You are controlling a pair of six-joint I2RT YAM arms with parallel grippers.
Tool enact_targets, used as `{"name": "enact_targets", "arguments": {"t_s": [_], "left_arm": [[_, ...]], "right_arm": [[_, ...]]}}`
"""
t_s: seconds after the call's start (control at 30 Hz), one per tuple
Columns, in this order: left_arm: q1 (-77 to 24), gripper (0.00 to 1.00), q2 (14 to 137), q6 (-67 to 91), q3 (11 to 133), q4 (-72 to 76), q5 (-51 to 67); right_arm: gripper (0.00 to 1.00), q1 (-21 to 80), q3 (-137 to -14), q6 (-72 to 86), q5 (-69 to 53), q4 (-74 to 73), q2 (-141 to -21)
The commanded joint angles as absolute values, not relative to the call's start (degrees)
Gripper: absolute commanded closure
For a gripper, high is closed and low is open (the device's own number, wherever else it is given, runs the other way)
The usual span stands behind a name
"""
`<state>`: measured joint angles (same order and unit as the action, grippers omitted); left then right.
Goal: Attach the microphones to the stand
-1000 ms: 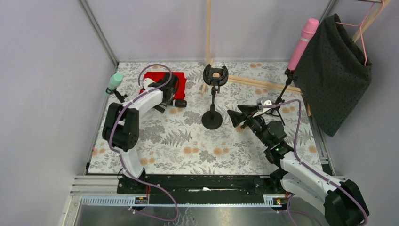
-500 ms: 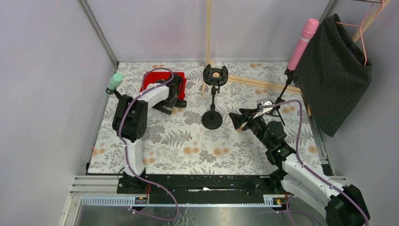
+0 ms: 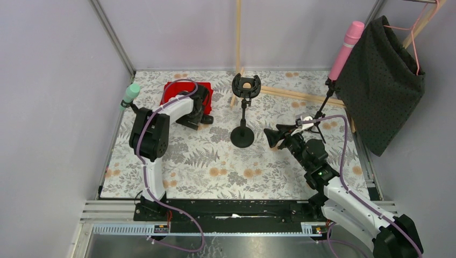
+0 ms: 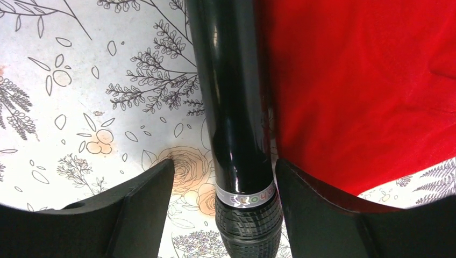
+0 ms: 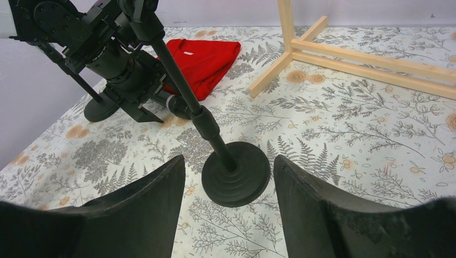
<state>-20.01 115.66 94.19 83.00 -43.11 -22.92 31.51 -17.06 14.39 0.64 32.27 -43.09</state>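
The black microphone (image 4: pixel 236 107) with a silvery band lies on the floral table, its right side against a red cloth (image 4: pixel 365 80). My left gripper (image 4: pixel 223 167) is open and straddles it; the right finger is close to it and the left finger stands off. In the top view the left gripper (image 3: pixel 197 114) covers most of this microphone. The middle stand (image 3: pixel 243 115) has an empty clip (image 3: pixel 246 85). My right gripper (image 3: pixel 271 137) is open and empty, facing the stand's round base (image 5: pixel 235 172). The mint microphone (image 3: pixel 129 94) and the pink microphone (image 3: pixel 346 48) sit on their own stands.
A wooden frame (image 3: pixel 285 92) lies and rises at the back. A dark cloth (image 3: pixel 384 80) hangs on a hanger at the right. Grey walls close the left, back and right sides.
My left arm has folded in and its gripper has come down around the black microphone. My right gripper has drawn slightly back from the middle stand.
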Motion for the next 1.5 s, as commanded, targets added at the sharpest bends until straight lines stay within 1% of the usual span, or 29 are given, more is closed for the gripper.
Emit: {"name": "enact_targets", "arguments": {"t_s": [0.0,0.1,0.33,0.5,0.53,0.6,0.7,0.77,0.97,1.07,1.2,1.27,1.37,1.47], "left_arm": [[-19.73,0.28,116.97,93.34,82.19,-40.31,-20.15],[-19.71,0.33,116.09,92.05,79.43,-36.62,-19.54],[-19.78,0.51,109.27,88.08,69.73,-28.41,-19.96],[-19.77,0.70,101.13,83.01,59.62,-20.86,-19.36],[-19.78,0.76,99.57,81.47,57.88,-19.52,-18.76],[-19.78,0.91,96.25,77.86,54.87,-17.52,-17.00],[-19.84,0.99,90.52,71.42,50.49,-14.60,-13.54],[-19.86,1.00,85.70,67.94,47.25,-12.74,-10.79],[-19.95,1.00,65.98,62.63,38.74,-9.62,-0.79],[-20.02,1.00,58.55,64.19,37.61,-10.27,4.58],[-20.12,1.00,52.40,74.13,36.97,-9.46,11.14],[-20.13,1.00,50.52,80.62,36.61,-7.94,14.05],[-20.13,1.00,48.61,89.37,37.38,-7.93,16.56],[-20.13,1.00,46.41,96.65,39.06,-9.84,15.60]], "right_arm": [[0.32,31.83,-17.56,14.34,2.45,32.91,-41.70],[0.32,31.81,-17.69,14.04,2.97,32.42,-41.25],[0.31,31.87,-18.44,13.89,3.98,30.55,-39.37],[0.31,31.77,-19.34,13.61,4.88,29.00,-37.63],[0.31,31.77,-19.59,13.48,5.06,28.52,-37.14],[0.30,31.79,-19.92,13.06,5.59,27.44,-35.98],[0.29,31.80,-20.02,12.45,5.64,26.09,-33.34],[0.29,31.74,-19.95,11.72,4.03,25.38,-31.05],[0.29,31.74,-19.43,5.06,-7.76,25.33,-25.34],[0.28,31.80,-18.42,0.50,-17.59,28.44,-22.83],[0.27,31.84,-14.11,-2.67,-28.35,41.86,-20.58],[0.26,31.81,-13.83,-3.02,-33.00,48.00,-21.78],[0.26,31.86,-16.72,-4.91,-39.13,52.54,-26.97],[0.25,31.89,-20.19,-7.97,-44.03,57.79,-34.26]]}}
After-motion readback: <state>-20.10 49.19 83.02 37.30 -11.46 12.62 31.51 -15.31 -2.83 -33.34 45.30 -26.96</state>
